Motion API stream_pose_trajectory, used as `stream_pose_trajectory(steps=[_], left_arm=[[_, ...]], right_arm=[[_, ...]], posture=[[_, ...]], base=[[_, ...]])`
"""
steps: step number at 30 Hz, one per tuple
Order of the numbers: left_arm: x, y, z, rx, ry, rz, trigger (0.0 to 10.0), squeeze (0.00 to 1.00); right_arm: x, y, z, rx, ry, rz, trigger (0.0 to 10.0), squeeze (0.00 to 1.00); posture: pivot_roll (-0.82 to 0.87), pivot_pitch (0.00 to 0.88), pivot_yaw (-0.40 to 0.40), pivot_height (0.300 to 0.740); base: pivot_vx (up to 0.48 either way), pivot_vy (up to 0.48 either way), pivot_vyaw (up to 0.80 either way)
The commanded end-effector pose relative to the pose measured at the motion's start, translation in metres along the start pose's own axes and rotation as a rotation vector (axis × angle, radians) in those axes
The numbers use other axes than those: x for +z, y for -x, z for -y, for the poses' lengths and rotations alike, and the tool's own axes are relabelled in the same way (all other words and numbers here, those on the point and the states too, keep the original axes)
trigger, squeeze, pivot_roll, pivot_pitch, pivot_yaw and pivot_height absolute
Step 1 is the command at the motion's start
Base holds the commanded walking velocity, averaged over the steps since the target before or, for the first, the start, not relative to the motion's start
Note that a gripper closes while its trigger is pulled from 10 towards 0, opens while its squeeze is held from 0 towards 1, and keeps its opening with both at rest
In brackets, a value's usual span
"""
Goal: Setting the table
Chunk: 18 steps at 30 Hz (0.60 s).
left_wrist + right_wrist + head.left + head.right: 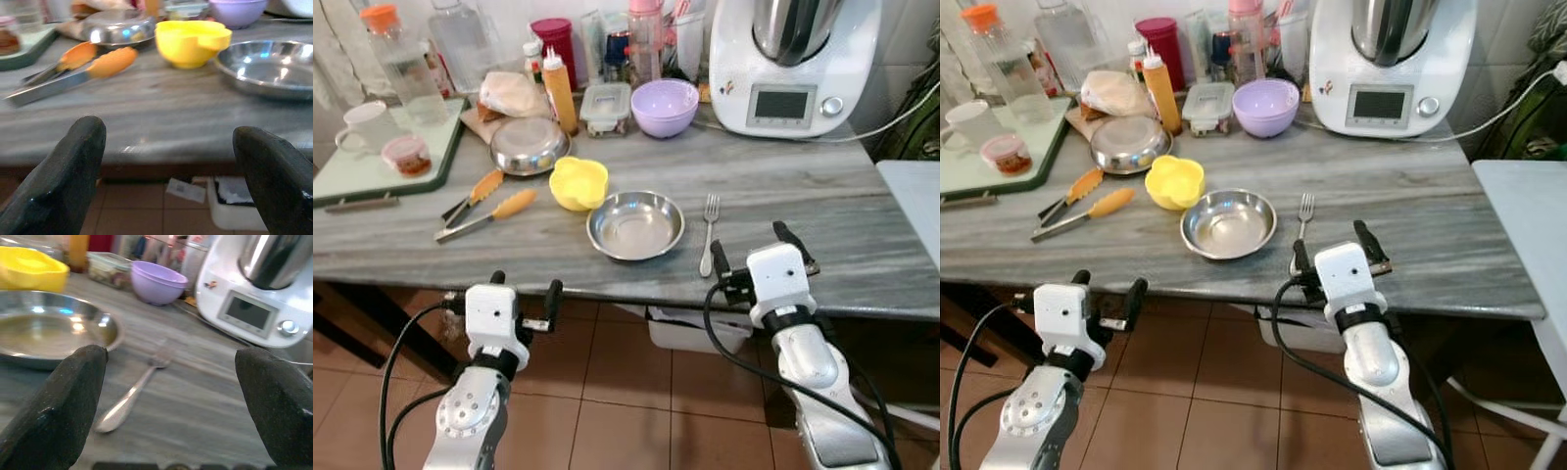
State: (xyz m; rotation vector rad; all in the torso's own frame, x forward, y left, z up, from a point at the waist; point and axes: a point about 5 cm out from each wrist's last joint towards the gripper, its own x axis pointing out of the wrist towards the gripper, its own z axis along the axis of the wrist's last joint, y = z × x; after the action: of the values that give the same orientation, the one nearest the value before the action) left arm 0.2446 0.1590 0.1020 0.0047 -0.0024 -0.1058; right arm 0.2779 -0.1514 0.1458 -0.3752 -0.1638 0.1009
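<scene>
A steel bowl (635,224) sits near the front of the grey stone table (803,211). A fork (709,233) lies just to its right, and a yellow bowl (578,182) touches its far left rim. Orange-tipped tongs (484,211) lie further left. My right gripper (751,245) is open at the table's front edge, just right of the fork's handle (128,401). My left gripper (525,284) is open too, held just in front of the front edge and facing the tongs (73,68) and the yellow bowl (191,41).
A white kitchen machine (793,64) stands at the back right, with a purple bowl (665,106), a lidded container, bottles and a second steel dish (530,145) along the back. A green tray (372,166) holds a mug. A white bin (690,328) stands under the table.
</scene>
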Motion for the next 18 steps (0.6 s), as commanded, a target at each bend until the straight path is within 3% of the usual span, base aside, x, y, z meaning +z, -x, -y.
stream_pose_trajectory(steps=[1, 18], left_arm=[[-0.0029, 0.0025, -0.0049, 0.022, -0.016, -0.019, 10.0, 0.00], [-0.0035, 0.0043, -0.0040, 0.003, -0.017, -0.029, 10.0, 0.00]], right_arm=[[0.0002, -0.0003, -0.0018, 0.011, -0.006, 0.001, 10.0, 0.14], [0.0007, 0.0027, -0.0028, 0.009, -0.006, 0.000, 10.0, 0.14]], posture=[[-0.22, 0.077, 0.111, 0.740], [-0.22, 0.093, 0.120, 0.740]], base=[[-0.330, 0.000, 0.00], [-0.353, 0.000, 0.00]])
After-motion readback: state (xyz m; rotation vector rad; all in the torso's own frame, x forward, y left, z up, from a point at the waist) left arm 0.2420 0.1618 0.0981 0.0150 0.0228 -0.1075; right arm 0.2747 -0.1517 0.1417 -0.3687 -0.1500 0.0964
